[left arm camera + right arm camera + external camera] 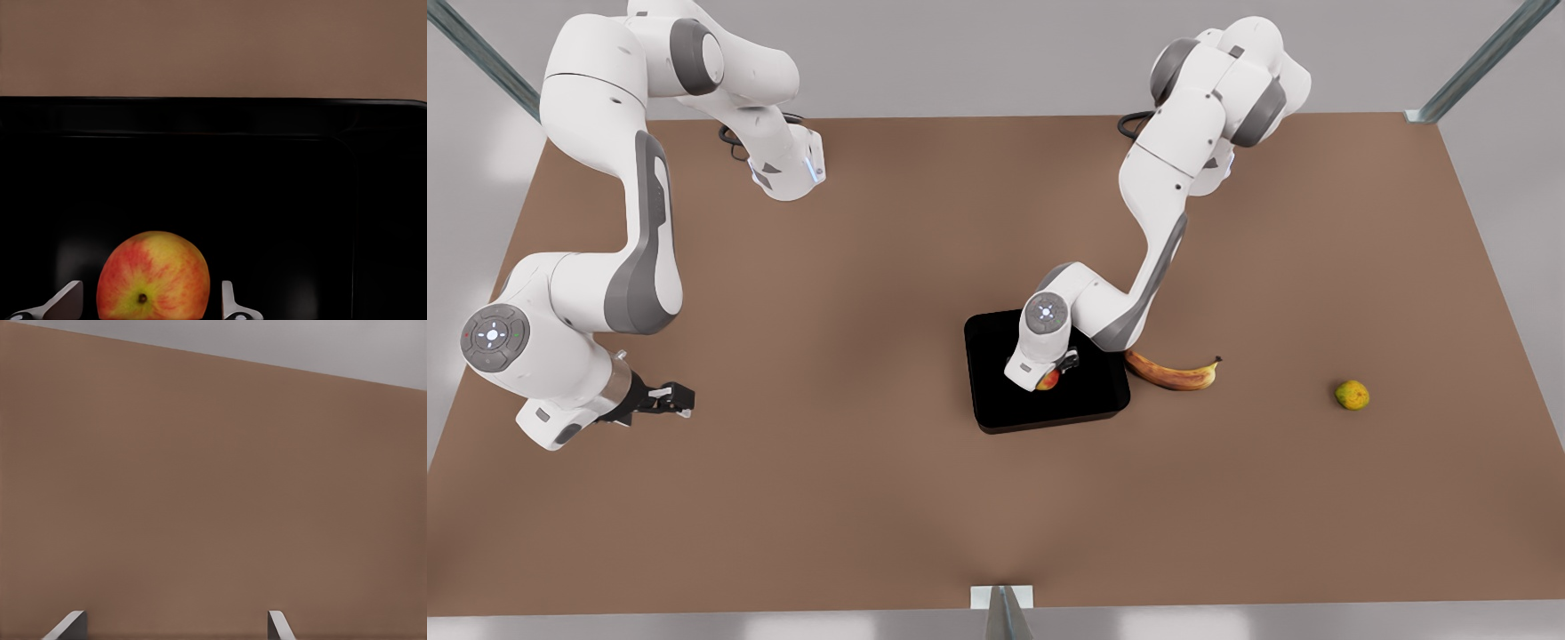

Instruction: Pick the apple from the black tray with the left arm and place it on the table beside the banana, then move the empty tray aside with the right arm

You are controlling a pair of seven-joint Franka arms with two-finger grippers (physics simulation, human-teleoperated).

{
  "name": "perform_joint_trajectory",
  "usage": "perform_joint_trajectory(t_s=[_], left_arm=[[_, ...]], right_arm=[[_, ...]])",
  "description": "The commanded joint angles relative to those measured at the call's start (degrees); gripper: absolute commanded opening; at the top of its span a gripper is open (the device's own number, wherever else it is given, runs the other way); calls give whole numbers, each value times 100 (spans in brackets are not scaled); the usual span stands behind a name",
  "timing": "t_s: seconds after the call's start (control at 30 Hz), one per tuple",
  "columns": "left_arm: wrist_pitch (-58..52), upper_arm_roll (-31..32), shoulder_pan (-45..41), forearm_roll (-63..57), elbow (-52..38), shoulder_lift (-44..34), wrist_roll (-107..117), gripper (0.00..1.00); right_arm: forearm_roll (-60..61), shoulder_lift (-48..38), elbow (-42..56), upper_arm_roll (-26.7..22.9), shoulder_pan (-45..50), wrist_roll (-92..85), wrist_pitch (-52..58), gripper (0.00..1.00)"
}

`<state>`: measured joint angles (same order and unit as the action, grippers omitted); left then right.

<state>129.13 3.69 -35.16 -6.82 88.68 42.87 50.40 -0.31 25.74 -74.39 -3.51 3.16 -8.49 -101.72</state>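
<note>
**Left gripper down at the apple in the tray**

Left gripper (1052,373) low inside the black tray (1085,404), fingers (230,303) spread either side of the apple (152,275), narrow gaps visible, not closed on it. Apple resting on the tray floor, tray near the middle of the table (871,498). Banana (1174,373) just beside the tray, toward the front view's right. Small yellow-green fruit (1352,395) well apart, nearer that edge. Right gripper (678,396) waiting near the opposite edge, fingers (277,625) wide apart, holding nothing.
</note>
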Motion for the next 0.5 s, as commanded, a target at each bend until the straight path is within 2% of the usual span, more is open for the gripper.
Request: perform_joint_trajectory(t_s=[0.0, 0.2, 0.23, 0.27, 0.3, 0.37, 0.47], left_arm=[[78, 0, 0, -109, 0, 55, 383, 100], [192, 0, -26, -118, -18, 222, 392, 100], [192, 0, -18, -118, -27, 222, 445, 90], [192, 0, -18, -118, -27, 222, 471, 67], [183, 0, -18, -118, -27, 231, 462, 60], [104, 0, -18, -118, -27, 196, 427, 60], [-1767, -26, 131, -92, -580, -481, 366, 60]], right_arm=[[5, -7, 3, -1, 0, -21, 3, 100], [5, -7, 3, -1, 0, -21, 3, 100], [5, -7, 3, -1, 0, -21, 3, 100], [5, -7, 3, -1, 0, -21, 3, 100], [5, -7, 3, -1, 0, -21, 3, 100], [5, -7, 3, -1, 0, -21, 3, 100], [5, -7, 3, -1, 0, -21, 3, 100]])
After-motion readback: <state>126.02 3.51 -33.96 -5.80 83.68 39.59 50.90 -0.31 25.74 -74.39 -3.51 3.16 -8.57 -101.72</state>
